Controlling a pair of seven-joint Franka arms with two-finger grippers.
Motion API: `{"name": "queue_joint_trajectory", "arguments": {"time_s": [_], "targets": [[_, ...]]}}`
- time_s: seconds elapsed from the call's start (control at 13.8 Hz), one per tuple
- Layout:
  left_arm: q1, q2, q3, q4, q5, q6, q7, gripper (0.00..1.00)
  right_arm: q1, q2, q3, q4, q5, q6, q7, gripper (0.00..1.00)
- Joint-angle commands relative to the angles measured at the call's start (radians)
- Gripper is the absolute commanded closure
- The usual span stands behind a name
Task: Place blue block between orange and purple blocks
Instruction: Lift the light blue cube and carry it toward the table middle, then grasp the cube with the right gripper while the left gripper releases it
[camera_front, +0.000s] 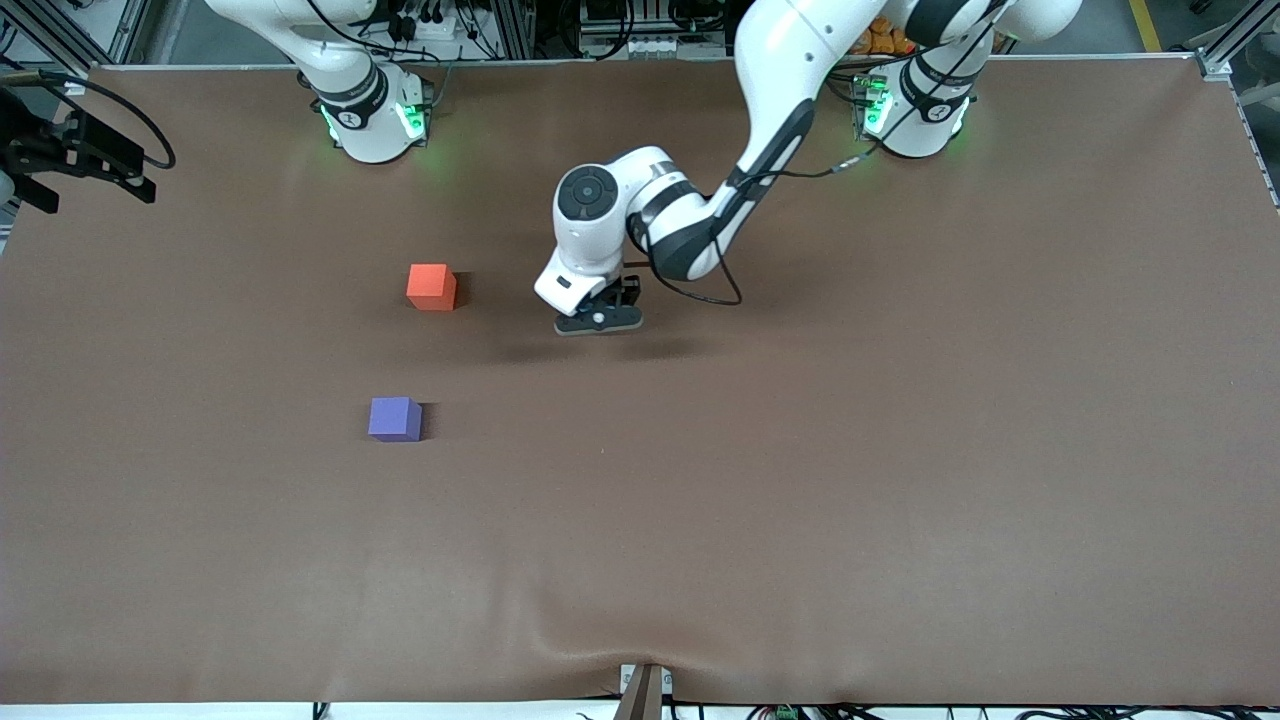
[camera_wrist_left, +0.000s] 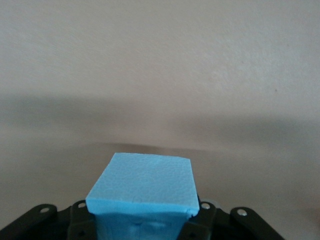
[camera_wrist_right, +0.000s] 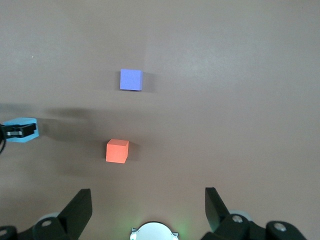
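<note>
- The orange block (camera_front: 431, 286) sits on the table (camera_front: 900, 450); the purple block (camera_front: 394, 418) lies nearer the front camera than it, leaving a gap.
- The left gripper (camera_front: 600, 320) hangs over the table beside the orange block, clamped on the blue block (camera_wrist_left: 142, 187).
- It should probably centre over that gap, lower squarely, then release.
- The right gripper (camera_wrist_right: 148, 210) waits, spread wide and empty, high above the orange block.

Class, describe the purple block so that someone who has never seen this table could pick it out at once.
On the brown table, look toward the right arm's end, where two small cubes sit apart. The purple block is the one nearer the front camera; the orange block lies farther. Its violet colour sets it apart.
</note>
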Motion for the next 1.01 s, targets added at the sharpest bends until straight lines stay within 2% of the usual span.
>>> {"name": "queue_joint_trajectory", "arguments": {"time_s": [0.0,0.07,0.14,0.43,0.58,0.72,0.94], "targets": [[-0.02,0.044,0.033,0.032,0.019,0.009,-0.013,0.42,-0.01,-0.004,0.008,0.001,-0.001,-0.007,0.014,0.0],[-0.021,0.046,0.031,0.031,0.022,0.008,-0.01,0.27,-0.012,-0.001,0.008,0.001,0.002,-0.007,0.014,0.0],[-0.021,0.046,0.033,0.031,0.034,0.008,-0.008,0.0,-0.012,0.01,0.008,0.001,0.002,-0.009,0.014,0.0],[-0.023,0.024,0.031,0.031,0.083,-0.003,-0.011,0.0,-0.001,0.021,0.01,0.001,0.002,-0.007,0.012,0.0],[-0.014,-0.025,0.031,0.032,0.085,-0.069,-0.008,0.0,-0.001,0.093,0.011,0.01,-0.008,-0.004,0.01,0.0],[0.005,-0.112,0.033,0.031,0.085,-0.164,0.002,0.0,-0.003,0.197,0.01,0.0,-0.006,-0.012,0.006,0.0],[0.107,-0.258,0.025,0.028,0.071,-0.285,0.064,0.0,-0.006,0.208,0.008,-0.013,-0.013,-0.012,-0.066,0.0]]}}
